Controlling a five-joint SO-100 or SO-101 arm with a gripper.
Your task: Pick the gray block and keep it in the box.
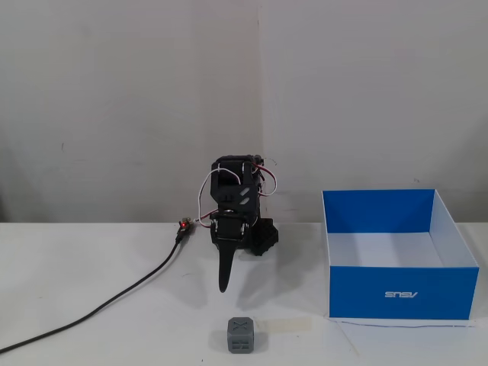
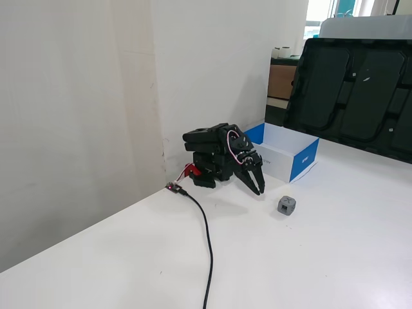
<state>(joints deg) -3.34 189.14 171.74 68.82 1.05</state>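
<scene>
Right now I read the gripper point(image 1: 224, 287) as closed and empty: its two dark fingers come together into one narrow point that hangs downward, just above the table point(image 2: 335, 257), with nothing between them. In another fixed view the gripper point(image 2: 259, 190) shows the same way, the fingers pressed side by side and slanting down toward the tabletop. Behind it I see the arm point(image 1: 235, 202) folded low over its base, with red and white wires looping around the wrist joints.

I find the gray block point(image 1: 240, 334) sitting on the table in front of the fingertips, apart from them, and not touched by anything. Its faces show the recessed X-like cut-outs. In a fixed view from the side, the gray block point(image 2: 287, 205) rests near the gripper tip, between the arm and the open table.

I see the box point(image 1: 400, 293) standing on the table to the right in a fixed view from the front, its blue wall with the small white logo facing the camera and its white inside bare. A black cable point(image 1: 114, 301) runs from a small connector near the arm's base off toward the left edge.
</scene>
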